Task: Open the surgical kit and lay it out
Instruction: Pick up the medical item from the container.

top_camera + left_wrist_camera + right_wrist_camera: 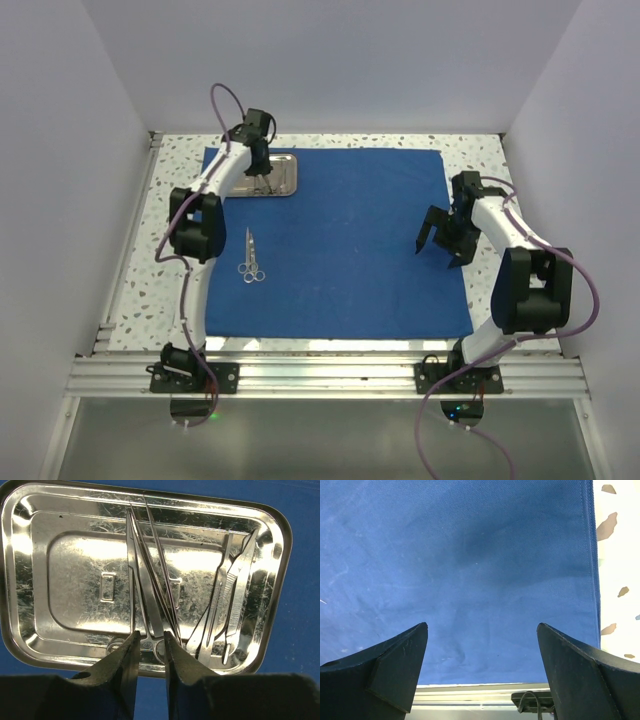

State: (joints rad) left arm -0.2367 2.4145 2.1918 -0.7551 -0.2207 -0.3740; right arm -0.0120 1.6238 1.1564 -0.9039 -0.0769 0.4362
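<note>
The royal-blue cloth (350, 240) lies spread flat as a large sheet. The steel tray (288, 183) sits on its far left corner. In the left wrist view the tray (75, 580) holds long ring-handled forceps (142, 585) and tweezers (222, 605) with other thin steel tools. Silver scissors (250, 258) lie on the cloth at the left. My left gripper (260, 165) hangs over the tray's near rim; its jaws (151, 637) stand a narrow gap apart, straddling one ring handle without clamping it. My right gripper (440, 245) is wide open and empty above the cloth (470, 555) near its right edge (482, 625).
The speckled tabletop (480, 150) shows around the cloth. White walls enclose the left, back and right. An aluminium rail (320, 375) carrying both arm bases runs along the near edge.
</note>
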